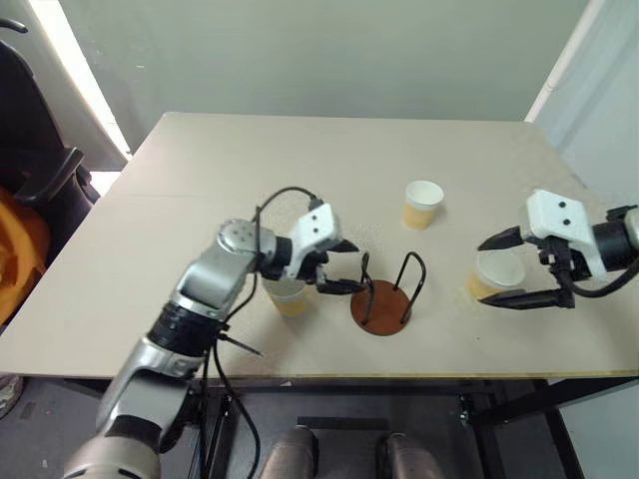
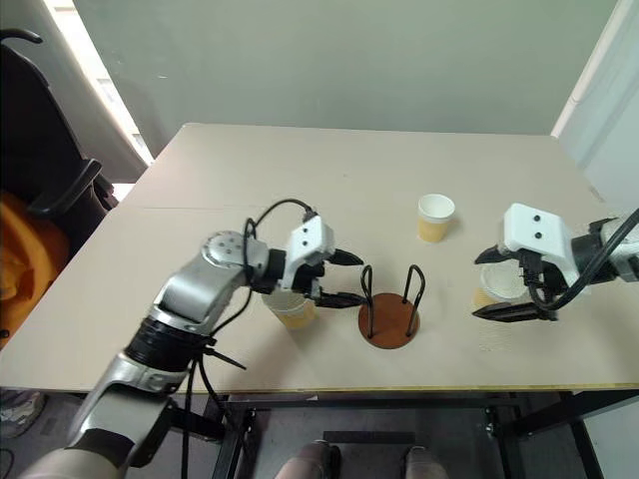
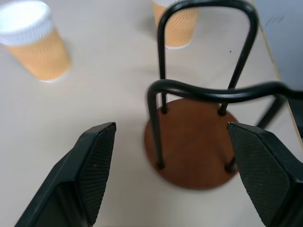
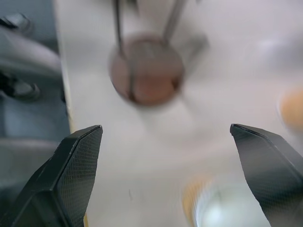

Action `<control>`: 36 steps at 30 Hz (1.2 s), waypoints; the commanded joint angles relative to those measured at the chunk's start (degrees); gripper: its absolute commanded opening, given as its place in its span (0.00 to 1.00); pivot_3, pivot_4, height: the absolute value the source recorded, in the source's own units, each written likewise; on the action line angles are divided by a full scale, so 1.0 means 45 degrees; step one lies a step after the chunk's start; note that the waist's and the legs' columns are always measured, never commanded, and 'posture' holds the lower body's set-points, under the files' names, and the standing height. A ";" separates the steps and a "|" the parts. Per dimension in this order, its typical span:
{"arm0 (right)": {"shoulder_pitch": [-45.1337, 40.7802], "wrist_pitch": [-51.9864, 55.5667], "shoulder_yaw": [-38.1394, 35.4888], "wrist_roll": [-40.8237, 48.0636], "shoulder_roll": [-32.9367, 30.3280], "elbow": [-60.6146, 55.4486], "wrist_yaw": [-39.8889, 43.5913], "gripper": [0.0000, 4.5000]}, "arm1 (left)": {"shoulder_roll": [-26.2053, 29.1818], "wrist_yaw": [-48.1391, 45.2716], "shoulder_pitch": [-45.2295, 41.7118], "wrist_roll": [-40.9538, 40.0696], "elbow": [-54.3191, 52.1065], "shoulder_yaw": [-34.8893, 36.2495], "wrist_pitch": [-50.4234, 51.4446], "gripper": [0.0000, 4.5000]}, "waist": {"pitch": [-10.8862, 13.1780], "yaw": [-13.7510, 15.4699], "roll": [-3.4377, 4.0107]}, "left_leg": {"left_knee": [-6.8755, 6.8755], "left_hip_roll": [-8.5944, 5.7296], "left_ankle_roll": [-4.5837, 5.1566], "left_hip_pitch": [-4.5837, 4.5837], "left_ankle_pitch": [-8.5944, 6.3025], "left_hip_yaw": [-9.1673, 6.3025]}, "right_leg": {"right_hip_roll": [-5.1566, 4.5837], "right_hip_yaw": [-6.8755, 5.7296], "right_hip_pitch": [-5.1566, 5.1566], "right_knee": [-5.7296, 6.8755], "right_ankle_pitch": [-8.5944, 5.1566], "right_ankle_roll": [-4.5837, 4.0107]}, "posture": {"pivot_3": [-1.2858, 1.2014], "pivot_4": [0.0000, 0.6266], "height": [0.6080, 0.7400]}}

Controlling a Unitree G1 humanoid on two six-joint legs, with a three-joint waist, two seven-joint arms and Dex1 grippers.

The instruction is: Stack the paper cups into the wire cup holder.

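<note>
**Three paper cups on the table, wire holder empty, both grippers wide and holding nothing**

Wire cup holder (image 1: 386, 296) upright near the front edge of the tan table (image 1: 200, 180), around the middle: round reddish-brown disc base, two black wire loops rising from it, no cup between them.

Left gripper (image 1: 344, 266) just left of the holder, pointed toward it, black fingers spread wide with nothing between them; lower fingertip close to the nearer wire loop, contact not clear. In the left wrist view, fingers (image 3: 94, 163) framing the disc base on both sides.

First paper cup (image 1: 288, 296) upright directly below the left gripper's wrist, partly hidden by it, just left of the holder. Second paper cup (image 1: 422, 204) upright farther back on the table, behind and slightly right of the holder, well apart from both grippers.

Right gripper (image 1: 507, 269) on the right side of the table, fingers also spread wide, empty. Third paper cup (image 1: 496, 273) upright between and beneath those open fingers, not clamped.
</note>
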 commanded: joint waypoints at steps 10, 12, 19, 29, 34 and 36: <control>0.0313 -0.0532 0.1045 -0.1818 0.0872 0.1310 -0.1131 1.00 | 0.3029 -0.1228 -0.1047 -0.3906 -0.3171 0.3630 0.1862 0.91 | 0.0000 -0.0100 0.0002 | -0.0009 0.0012 0.0011 -0.0008 -0.0033 -0.0003 | 0.0004 -0.0003 0.0001 -0.0052 -0.0013 -0.0024 | 0.52 0.24 1.00; 0.0240 -0.0669 0.1335 -0.2140 0.1202 0.1669 -0.1342 1.00 | 0.3151 -0.1128 -0.1101 -0.4007 -0.3623 0.3449 0.1994 0.91 | 0.0001 -0.0033 0.0004 | -0.0006 0.0009 0.0016 -0.0011 -0.0038 -0.0004 | -0.0007 -0.0003 0.0004 -0.0056 -0.0008 -0.0018 | 0.52 0.24 1.00; -0.0377 -0.1405 0.2317 -0.3662 0.2121 0.3007 -0.2001 1.00 | 0.3564 -0.0890 -0.0896 -0.3796 -0.3731 0.2675 0.2154 0.91 | 0.0003 -0.0073 0.0014 | -0.0002 0.0014 0.0025 -0.0001 -0.0048 -0.0012 | -0.0018 -0.0006 0.0014 -0.0065 0.0018 -0.0028 | 0.52 0.24 1.00; -0.0646 -0.1640 0.2504 -0.4441 0.2809 0.3274 -0.2063 0.55 | 0.3757 -0.1073 -0.1126 -0.3556 -0.3418 0.2046 0.1865 0.92 | 0.0004 -0.0074 0.0016 | -0.0010 0.0017 0.0002 -0.0002 -0.0078 -0.0019 | -0.0018 -0.0011 0.0012 -0.0072 0.0014 -0.0043 | 0.52 0.24 1.00; -0.0704 -0.1802 0.2185 -0.4486 0.2484 0.3105 -0.1777 0.18 | 0.4088 -0.1441 -0.1202 -0.3582 -0.3004 0.2270 0.1624 0.92 | 0.0006 -0.0079 0.0018 | -0.0017 0.0018 -0.0008 -0.0001 -0.0091 -0.0020 | -0.0017 -0.0011 0.0007 -0.0071 0.0009 -0.0051 | 0.52 0.24 1.00; -0.0871 -0.1808 0.1750 -0.4033 0.2006 0.2697 -0.1119 0.01 | 0.4250 -0.1592 -0.1178 -0.3761 -0.2902 0.2506 0.1648 0.92 | 0.0010 -0.0073 0.0026 | -0.0020 0.0018 -0.0011 -0.0003 -0.0094 -0.0021 | -0.0017 -0.0012 0.0006 -0.0072 0.0006 -0.0055 | 0.52 0.24 1.00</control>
